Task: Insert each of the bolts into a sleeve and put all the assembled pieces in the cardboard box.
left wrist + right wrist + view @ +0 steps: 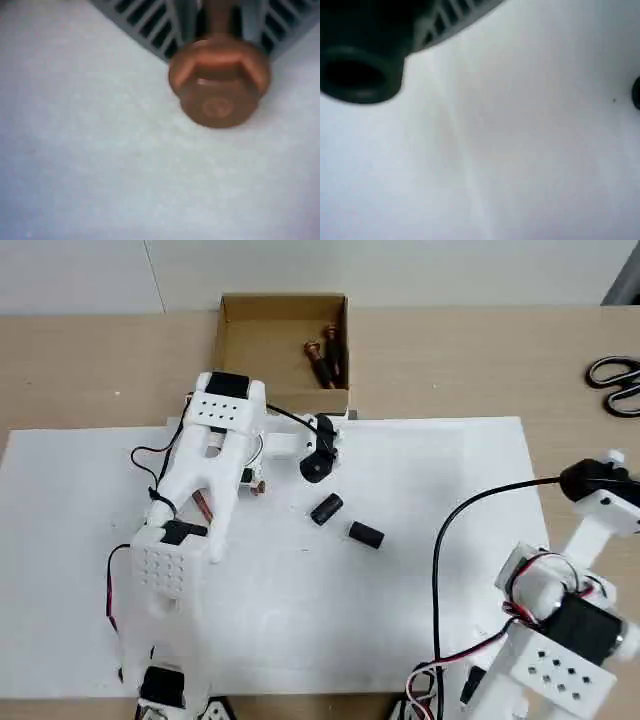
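The bolt (220,95) is clamped by its shank in the left hand (220,20), head close to the paper (100,160). The right hand (415,22) appears closed on 1 sleeve (360,75). 2 loose sleeves (326,508) lie short of the cardboard box (232,350). Mating is likely in hand; next, the shank must line up with the bore.
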